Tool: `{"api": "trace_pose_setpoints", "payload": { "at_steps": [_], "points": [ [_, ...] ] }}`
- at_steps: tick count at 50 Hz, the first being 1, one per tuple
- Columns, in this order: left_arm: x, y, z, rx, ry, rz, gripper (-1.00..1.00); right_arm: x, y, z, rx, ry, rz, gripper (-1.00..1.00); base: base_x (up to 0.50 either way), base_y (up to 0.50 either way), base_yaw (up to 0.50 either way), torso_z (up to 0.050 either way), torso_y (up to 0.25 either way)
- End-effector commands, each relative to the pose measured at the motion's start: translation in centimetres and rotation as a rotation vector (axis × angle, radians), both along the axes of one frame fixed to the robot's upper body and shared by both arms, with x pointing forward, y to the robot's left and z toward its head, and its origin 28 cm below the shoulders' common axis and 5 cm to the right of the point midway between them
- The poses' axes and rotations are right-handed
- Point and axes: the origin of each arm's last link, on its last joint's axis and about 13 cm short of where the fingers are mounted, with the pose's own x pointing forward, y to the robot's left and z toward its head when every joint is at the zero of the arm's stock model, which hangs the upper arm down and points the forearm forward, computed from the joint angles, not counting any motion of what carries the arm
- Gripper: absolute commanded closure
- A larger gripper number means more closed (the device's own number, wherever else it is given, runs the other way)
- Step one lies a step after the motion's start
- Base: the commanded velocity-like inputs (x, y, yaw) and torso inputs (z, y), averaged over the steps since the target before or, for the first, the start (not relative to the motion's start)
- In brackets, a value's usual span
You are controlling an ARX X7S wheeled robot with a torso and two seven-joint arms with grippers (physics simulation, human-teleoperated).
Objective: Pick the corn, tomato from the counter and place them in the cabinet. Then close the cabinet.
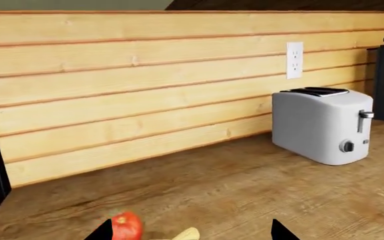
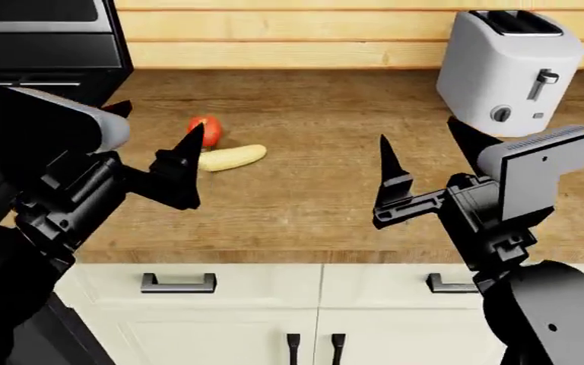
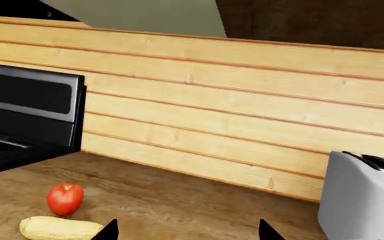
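Nearest in the head view we see white drawer fronts (image 2: 221, 285) with dark handles below the counter (image 2: 303, 205) edge; the doors under them are cut off at the frame's bottom.

Above the front edge, both arms hover over the wood. Left tool (image 2: 155, 144): fingers spread wide, nothing between them. One finger tip overlaps the tomato (image 2: 207, 129) in the head view, so part of the fruit is hidden there. Right tool (image 2: 424, 163): also released, empty, over bare wood at about 3 o'clock of the corn (image 2: 232, 157).

The corn lies flat on the counter, mid-depth, well left of centre. The tomato sits just beside it at roughly 11 o'clock; we cannot tell whether they touch.

Left wrist view shows only the two black fingertips (image 1: 102, 231) at the frame edge, with the tomato (image 1: 126, 226) and a sliver of corn (image 1: 186, 234) cut off. Right wrist view gives the clearest look: whole tomato (image 3: 65, 198), corn (image 3: 60, 227) nearly complete, a gap seeming to show between them.

Farther back: a white toaster (image 2: 510, 68) at 2 o'clock of the corn, near the plank wall (image 2: 292, 38). A black stove (image 2: 39, 46) sits at far left. Only the left wrist view shows the whole wall outlet (image 1: 295, 60) above the toaster (image 1: 322, 125).
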Motion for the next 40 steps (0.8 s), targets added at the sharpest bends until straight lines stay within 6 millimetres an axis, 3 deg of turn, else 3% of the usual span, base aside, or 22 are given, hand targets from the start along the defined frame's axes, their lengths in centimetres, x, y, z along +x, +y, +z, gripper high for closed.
{"api": "trace_pose_setpoints", "payload": {
  "at_steps": [1, 13, 40],
  "points": [
    [-0.8, 1.0, 2.4, 0.042, -0.045, 0.001, -1.0, -0.2, -0.4, 2.8, -0.068, -0.049, 0.037, -1.0, 0.23, 0.5, 0.0, 0.05, 0.0],
    [-1.2, 0.9, 3.4, 0.07, -0.07, 0.001, -1.0, -0.6, -0.8, 4.6, -0.055, -0.051, 0.083, -1.0, 0.23, 0.44, 0.0, 0.05, 0.0],
    [-1.5, 1.0, 4.2, 0.111, -0.082, -0.011, -1.0, -0.7, -0.8, 5.8, -0.088, -0.062, 0.118, -1.0, 0.31, -0.07, 0.04, 0.05, 0.0]
  ]
}}
